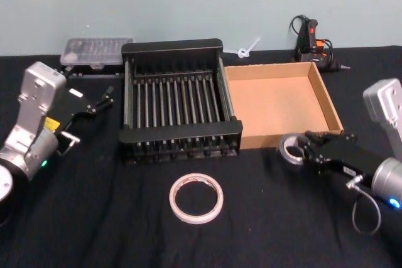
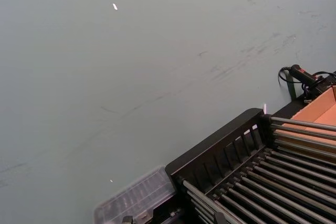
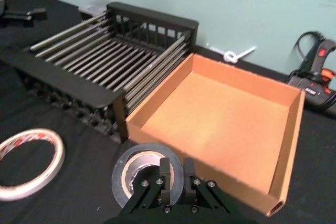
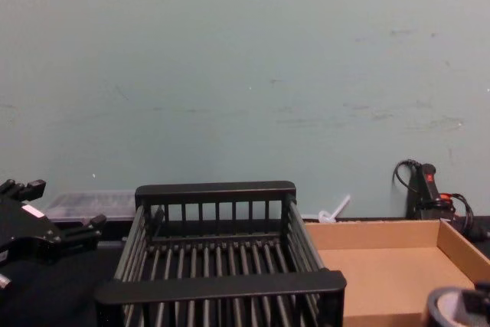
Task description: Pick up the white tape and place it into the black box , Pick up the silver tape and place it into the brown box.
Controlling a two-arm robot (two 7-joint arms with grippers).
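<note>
**Silver tape held at the brown box's near wall**

Right gripper jaws pinch the silver tape by its rim, just outside the brown box. Lift clear of the wall before releasing (white tape lies before the black box). Left gripper, jaws spread, idles beside the black box.

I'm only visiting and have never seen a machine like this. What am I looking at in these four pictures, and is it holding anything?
It is a two-armed robot at a black-clothed table. One picture looks down from its head, one looks forward from its chest, and two come from cameras on its wrists. On the table stand a black slatted plastic crate and, beside it, a shallow tan cardboard box. A large thin white ring of tape lies flat in front of the crate. The right claw is closed on the wall of a small thick grey-silver tape roll, just in front of the cardboard box. The left claw is open, holding nothing, to the crate's left.
</note>
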